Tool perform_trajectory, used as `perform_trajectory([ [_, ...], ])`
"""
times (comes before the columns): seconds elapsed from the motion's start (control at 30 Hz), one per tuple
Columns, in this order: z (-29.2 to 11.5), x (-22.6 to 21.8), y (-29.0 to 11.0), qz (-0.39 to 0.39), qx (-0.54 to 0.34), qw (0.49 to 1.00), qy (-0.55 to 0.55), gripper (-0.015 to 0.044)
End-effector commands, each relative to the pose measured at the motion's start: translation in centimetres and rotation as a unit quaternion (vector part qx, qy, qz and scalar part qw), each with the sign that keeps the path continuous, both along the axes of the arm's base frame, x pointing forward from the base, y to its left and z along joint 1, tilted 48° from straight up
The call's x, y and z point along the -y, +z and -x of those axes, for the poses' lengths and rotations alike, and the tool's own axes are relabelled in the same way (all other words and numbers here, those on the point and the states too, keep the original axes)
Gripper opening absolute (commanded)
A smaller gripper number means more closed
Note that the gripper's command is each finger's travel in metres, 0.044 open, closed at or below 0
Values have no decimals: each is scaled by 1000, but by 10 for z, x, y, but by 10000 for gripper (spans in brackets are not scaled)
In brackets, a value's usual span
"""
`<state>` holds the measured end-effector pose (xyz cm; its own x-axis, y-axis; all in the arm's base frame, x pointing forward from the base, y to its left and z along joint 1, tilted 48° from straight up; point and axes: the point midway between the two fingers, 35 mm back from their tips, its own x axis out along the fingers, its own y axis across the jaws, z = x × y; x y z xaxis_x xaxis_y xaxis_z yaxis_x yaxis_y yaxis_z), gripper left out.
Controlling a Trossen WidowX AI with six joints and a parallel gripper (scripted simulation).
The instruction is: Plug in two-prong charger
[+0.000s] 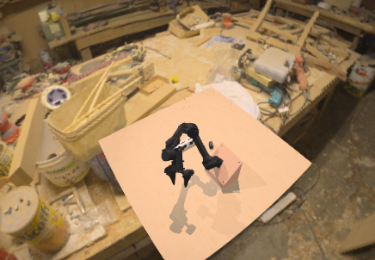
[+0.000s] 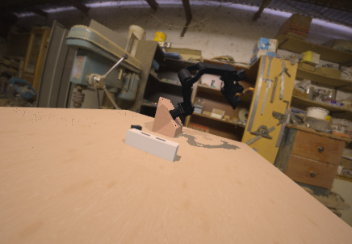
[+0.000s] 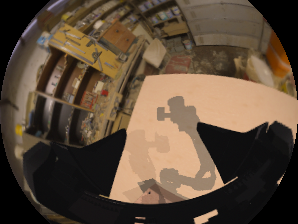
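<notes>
The bench (image 1: pixel 258 180) is a plain peach slab, and the arm (image 1: pixel 195 139) stands near its middle on a tilted pinkish wedge base (image 1: pixel 230 167), elbow up, reaching toward the left edge in the top view. The step in hand looks like the approach to pick up the charger, nothing grasped yet. To do it well, swing the wrist back toward the strip, come down over the charger with the fingers straddling its body, and grip it squarely so the prongs end up level and parallel to the slots (a skewed grip would likely jam on the shutter, since both prongs must go in together and straight). The gripper (image 1: pixel 180 176) hangs high above the bench, pointing down, fingers spread wide with nothing between them; in the wrist view bare bench and the arm's shadow lie below, with the wedge base at the bottom edge. The power strip (image 2: pixel 151 143) is a long white block with dark slots on its top face, lying just beside the wedge base, toward the bench's far edge in the top view. The charger (image 2: pixel 136 128) is a small dark block, resting on the bench just behind the strip's left end in the exterior view; prongs too small to make out.
</notes>
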<state>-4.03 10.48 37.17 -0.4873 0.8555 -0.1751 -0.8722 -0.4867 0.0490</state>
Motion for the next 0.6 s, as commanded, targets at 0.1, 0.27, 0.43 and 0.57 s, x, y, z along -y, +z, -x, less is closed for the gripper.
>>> perform_trajectory([
  [0.1, 5, -10, -4, 11, 24, 999, -27, 440],
  [0.27, 6, -18, -7, 20, 40, 998, -49, 440],
  [0.43, 7, -27, -10, 31, 56, 995, -71, 440],
  [0.57, 7, -34, -14, 41, 68, 993, -88, 440],
])
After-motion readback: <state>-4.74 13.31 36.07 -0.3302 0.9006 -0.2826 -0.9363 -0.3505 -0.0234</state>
